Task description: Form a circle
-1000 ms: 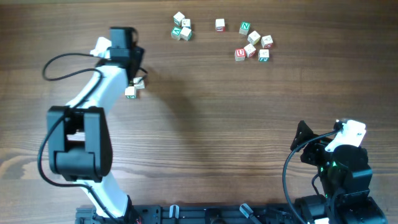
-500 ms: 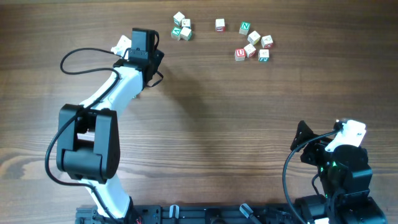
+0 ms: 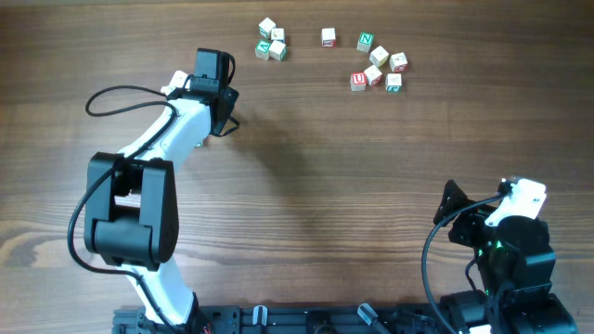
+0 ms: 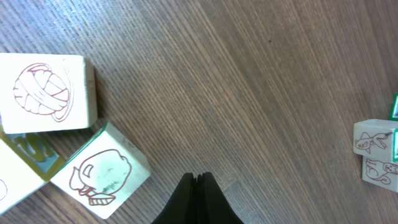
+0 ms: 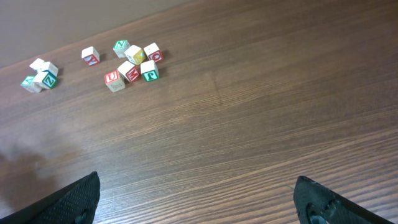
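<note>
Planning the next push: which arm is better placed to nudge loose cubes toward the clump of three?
Left. The left tool, shut, sits right beside loose cubes, not far from the clump. The right tool is open and parked far back from every cube.

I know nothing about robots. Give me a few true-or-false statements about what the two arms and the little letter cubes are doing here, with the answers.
1. The left end effector is shut. True.
2. It grips the cube with the red yarn-ball drawing. False: it holds nothing, and that cube lies apart from it on the table.
3. The right end effector is open and empty. True.
4. The letter cubes are stacked in a tower. False: they lie flat in loose groups on the wooden table.
5. A cube with a green N lies on the table. True.
</note>
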You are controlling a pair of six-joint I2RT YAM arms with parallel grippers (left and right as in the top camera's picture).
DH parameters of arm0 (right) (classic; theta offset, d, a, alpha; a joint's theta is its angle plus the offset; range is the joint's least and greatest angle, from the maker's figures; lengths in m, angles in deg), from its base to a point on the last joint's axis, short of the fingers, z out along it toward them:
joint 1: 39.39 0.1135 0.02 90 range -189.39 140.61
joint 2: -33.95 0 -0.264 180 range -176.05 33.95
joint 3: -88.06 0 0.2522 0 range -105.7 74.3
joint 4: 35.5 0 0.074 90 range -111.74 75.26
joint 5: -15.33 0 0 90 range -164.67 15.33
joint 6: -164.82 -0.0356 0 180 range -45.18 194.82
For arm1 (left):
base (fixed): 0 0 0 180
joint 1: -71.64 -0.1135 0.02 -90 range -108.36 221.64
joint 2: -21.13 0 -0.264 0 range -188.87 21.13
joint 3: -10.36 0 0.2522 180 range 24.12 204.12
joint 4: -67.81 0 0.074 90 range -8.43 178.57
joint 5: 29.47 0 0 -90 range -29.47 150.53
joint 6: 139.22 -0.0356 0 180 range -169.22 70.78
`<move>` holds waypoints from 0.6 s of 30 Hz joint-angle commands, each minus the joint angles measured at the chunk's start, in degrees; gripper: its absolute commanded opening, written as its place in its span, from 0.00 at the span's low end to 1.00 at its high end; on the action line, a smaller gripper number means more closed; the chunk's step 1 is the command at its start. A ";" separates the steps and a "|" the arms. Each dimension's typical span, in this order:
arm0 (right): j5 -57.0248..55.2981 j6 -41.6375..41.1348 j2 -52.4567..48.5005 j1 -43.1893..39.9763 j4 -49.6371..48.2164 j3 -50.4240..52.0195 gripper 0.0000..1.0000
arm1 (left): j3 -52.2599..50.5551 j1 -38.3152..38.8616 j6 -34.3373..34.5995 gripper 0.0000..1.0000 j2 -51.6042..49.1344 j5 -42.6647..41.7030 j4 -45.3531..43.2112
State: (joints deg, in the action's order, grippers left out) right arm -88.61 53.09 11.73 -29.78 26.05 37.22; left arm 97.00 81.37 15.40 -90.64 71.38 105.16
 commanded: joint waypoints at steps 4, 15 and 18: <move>0.33 0.57 -0.17 0.07 -0.11 0.22 1.00 | 0.57 -0.26 2.19 0.04 -1.29 2.34 0.68; 0.33 0.57 -0.17 0.07 -0.11 0.22 1.00 | 0.48 -1.03 4.13 0.04 -1.57 2.58 2.03; 0.33 0.57 -0.17 0.07 -0.11 0.22 1.00 | 0.48 -1.09 4.72 0.04 -1.86 2.71 2.01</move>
State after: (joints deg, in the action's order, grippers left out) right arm -88.61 53.09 11.73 -29.78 26.05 37.22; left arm 97.00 80.78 18.84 -91.16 72.71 107.11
